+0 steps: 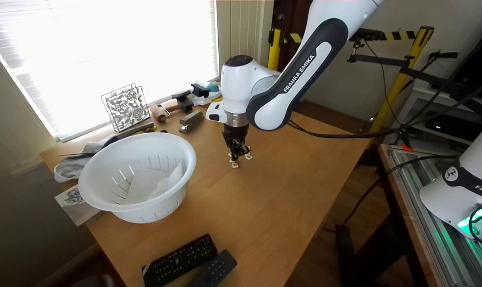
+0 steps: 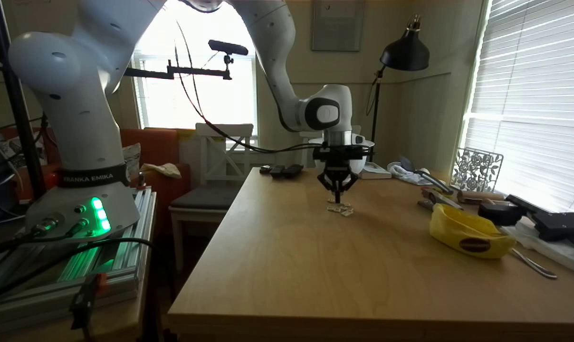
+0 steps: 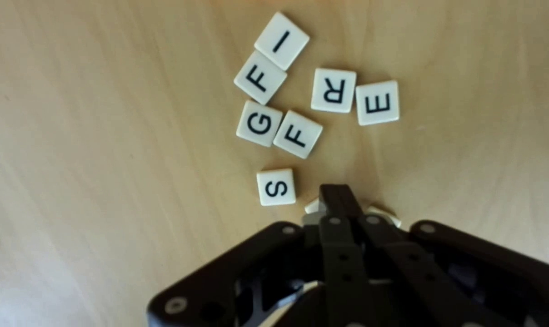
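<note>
My black gripper (image 3: 339,195) points down with its fingertips pressed together; nothing shows between them. It is low over a loose group of white letter tiles on the wooden table. The S tile (image 3: 276,187) lies nearest, left of the fingertips in the wrist view. Beyond it lie a G tile (image 3: 259,123), two F tiles (image 3: 260,78) (image 3: 298,134), an I tile (image 3: 282,42), an R tile (image 3: 333,90) and an E tile (image 3: 377,103). A tile edge (image 3: 311,206) and another tile edge (image 3: 386,214) show beside the fingers, mostly hidden. The gripper also shows in both exterior views (image 1: 234,156) (image 2: 338,197).
A white slotted basket (image 1: 135,205) and two black remotes (image 1: 181,257) stand on the table (image 1: 265,207). Along the window side are a stapler (image 1: 191,120), a metal floral holder (image 1: 126,107), a yellow pouch (image 2: 470,235) and other clutter.
</note>
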Available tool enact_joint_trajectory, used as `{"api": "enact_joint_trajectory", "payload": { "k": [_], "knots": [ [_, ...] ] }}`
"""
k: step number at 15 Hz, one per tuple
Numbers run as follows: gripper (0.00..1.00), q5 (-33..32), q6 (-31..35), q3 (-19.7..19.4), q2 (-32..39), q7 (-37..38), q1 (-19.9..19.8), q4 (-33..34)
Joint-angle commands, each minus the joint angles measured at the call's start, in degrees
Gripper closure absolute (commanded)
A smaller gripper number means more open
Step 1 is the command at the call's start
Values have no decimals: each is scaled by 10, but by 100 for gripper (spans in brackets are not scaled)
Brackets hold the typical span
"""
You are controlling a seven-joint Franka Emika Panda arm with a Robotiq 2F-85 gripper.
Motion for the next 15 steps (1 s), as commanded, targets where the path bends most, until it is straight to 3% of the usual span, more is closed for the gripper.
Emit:
{"api": "enact_joint_trajectory", "payload": {
  "k": [1,15],
  "knots": [
    [100,-19,-1,2,24,-21,3,13],
    [100,-26,-5,-4,21,-77,14,6]
  ]
}}
